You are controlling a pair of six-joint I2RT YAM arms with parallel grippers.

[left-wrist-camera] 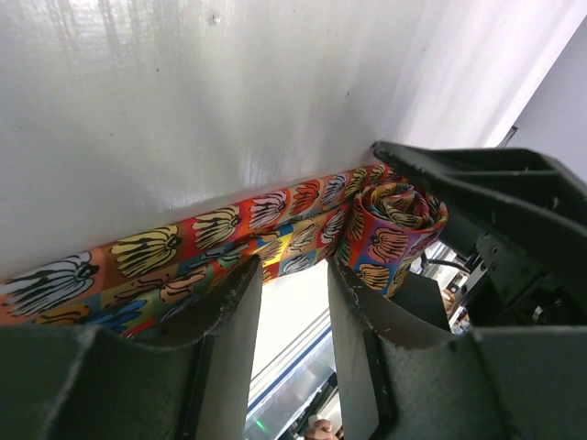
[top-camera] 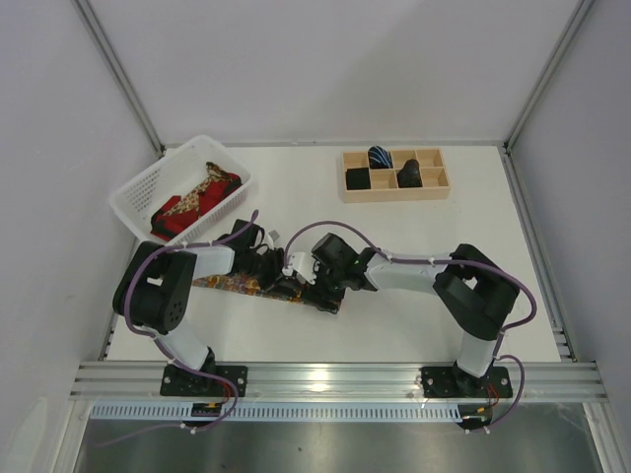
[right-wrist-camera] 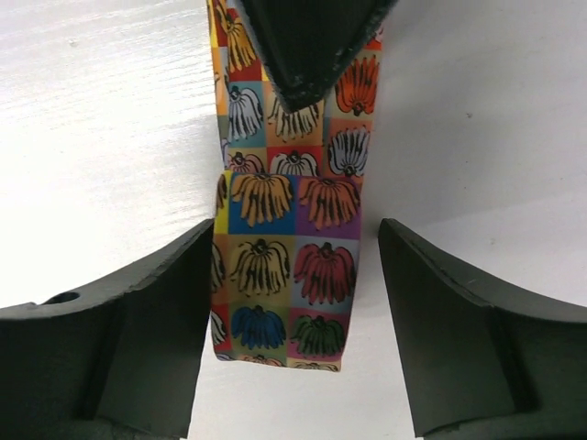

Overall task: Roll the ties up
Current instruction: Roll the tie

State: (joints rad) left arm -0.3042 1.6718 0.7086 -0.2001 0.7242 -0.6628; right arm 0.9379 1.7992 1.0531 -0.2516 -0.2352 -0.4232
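The multicoloured tie (top-camera: 222, 283) lies flat on the table in front of the arms. In the left wrist view its strip (left-wrist-camera: 183, 247) runs along the table and ends in a small roll (left-wrist-camera: 396, 220). My left gripper (top-camera: 284, 281) is open, its tips (left-wrist-camera: 292, 275) at the strip's edge just beside the roll. My right gripper (top-camera: 321, 288) is open around the rolled end (right-wrist-camera: 289, 275). Its left finger (right-wrist-camera: 156, 312) touches the fabric's edge and its right finger (right-wrist-camera: 449, 312) stands apart. The dark tip of the left gripper (right-wrist-camera: 307, 46) rests on the strip beyond.
A white basket (top-camera: 133, 192) at the back left holds a red tie (top-camera: 175, 219) and a gold paisley tie (top-camera: 197, 197). A wooden compartment box (top-camera: 434, 187) at the back holds a rolled blue-striped tie (top-camera: 380, 156) and rolled black ties (top-camera: 358, 178).
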